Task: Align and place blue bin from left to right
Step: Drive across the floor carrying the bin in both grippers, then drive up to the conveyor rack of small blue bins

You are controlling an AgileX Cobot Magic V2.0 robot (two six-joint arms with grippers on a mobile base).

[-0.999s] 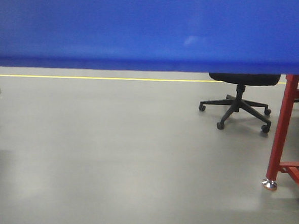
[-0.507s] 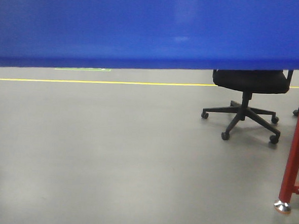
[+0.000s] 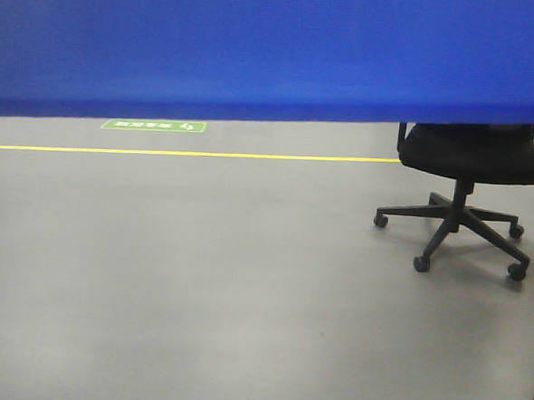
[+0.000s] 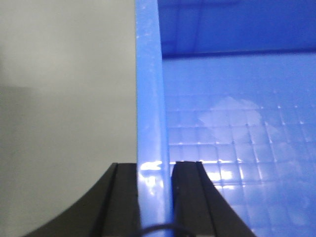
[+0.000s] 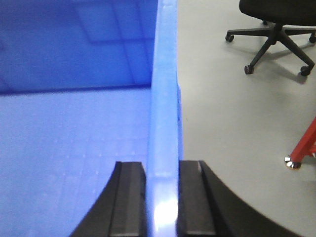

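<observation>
1. Left gripper [image 4: 155, 168] is pinching the left rim of the blue bin [image 3: 276, 51], one finger on each side of the wall.
2. Right gripper [image 5: 162, 168] has the same pinch on the right rim.
3. The bin hangs off the floor [image 3: 198, 295], filling the top of the front view, with the office chair [image 3: 468, 176] beyond it.
4. Judgement: mid-carry. Pickup is done; alignment and set-down are left. No drop spot is in view.

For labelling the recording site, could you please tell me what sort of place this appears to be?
Probably a workshop or lab hall, not a home: a smooth grey floor marked with a yellow line and a green floor label, a black wheeled office chair, and a red metal frame leg.
</observation>
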